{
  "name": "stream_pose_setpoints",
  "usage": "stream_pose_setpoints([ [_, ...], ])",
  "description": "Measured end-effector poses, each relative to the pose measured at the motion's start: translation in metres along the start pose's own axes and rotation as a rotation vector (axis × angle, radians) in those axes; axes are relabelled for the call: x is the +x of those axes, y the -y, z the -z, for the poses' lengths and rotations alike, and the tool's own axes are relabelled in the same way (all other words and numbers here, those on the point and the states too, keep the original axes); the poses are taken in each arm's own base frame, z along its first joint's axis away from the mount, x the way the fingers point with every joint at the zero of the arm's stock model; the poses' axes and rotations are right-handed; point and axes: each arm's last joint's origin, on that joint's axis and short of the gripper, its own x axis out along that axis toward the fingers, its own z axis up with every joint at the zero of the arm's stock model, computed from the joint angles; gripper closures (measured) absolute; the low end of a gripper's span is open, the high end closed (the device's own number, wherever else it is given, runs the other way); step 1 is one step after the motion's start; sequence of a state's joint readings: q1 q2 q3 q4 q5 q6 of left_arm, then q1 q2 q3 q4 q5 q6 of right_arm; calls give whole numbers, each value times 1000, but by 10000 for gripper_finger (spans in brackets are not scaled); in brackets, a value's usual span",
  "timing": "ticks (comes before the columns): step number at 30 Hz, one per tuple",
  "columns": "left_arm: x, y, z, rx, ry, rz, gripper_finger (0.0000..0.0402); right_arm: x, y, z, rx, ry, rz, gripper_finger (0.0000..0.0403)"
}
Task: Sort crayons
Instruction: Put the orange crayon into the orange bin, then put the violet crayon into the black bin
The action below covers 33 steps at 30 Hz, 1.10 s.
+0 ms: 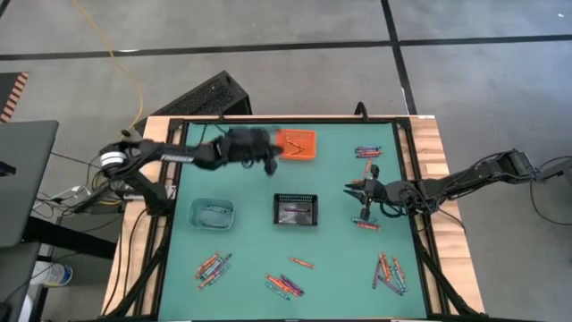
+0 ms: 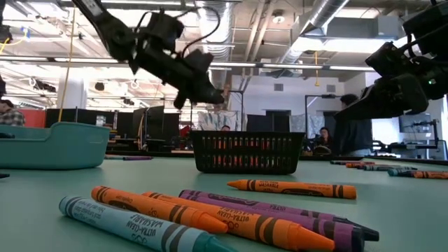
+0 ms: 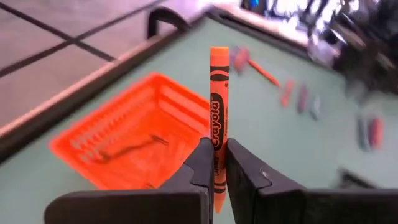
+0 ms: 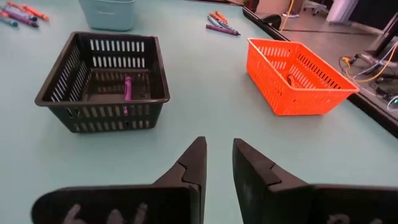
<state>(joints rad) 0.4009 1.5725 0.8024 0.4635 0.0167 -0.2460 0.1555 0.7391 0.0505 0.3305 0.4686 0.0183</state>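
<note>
Your left hand (image 3: 214, 168) pinched an orange crayon (image 3: 217, 112) upright beside the orange basket (image 3: 130, 143); you needed to carry it fully over the rim before letting go, while your right hand (image 4: 217, 162) waited, parted and empty, above the bench (image 1: 241, 268).

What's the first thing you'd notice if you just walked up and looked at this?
The left gripper pinching an orange crayon upright, just over the orange basket at the table's far edge. Next, the black basket mid-table with one purple crayon inside, and loose crayons scattered along the near edge.
</note>
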Motion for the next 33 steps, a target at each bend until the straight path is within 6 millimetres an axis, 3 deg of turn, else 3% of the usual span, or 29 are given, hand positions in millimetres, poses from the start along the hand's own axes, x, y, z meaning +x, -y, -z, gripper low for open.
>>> stream_pose_setpoints([
  [4, 12, -31, 0, -47, 43, 39, 391, 0, 0, 0, -22, -1, 2, 329],
  [8, 26, -39, -5, 23, 25, 45, 391, 0, 0, 0, -52, 0, 2, 329],
  [22, 84, -22, -22, 318, -247, -84, 381, 0, 0, -2, -42, 21, 3, 329],
  [33, 91, -2, -18, 525, -286, -185, 321, 0, 0, -2, -42, 22, 3, 329],
])
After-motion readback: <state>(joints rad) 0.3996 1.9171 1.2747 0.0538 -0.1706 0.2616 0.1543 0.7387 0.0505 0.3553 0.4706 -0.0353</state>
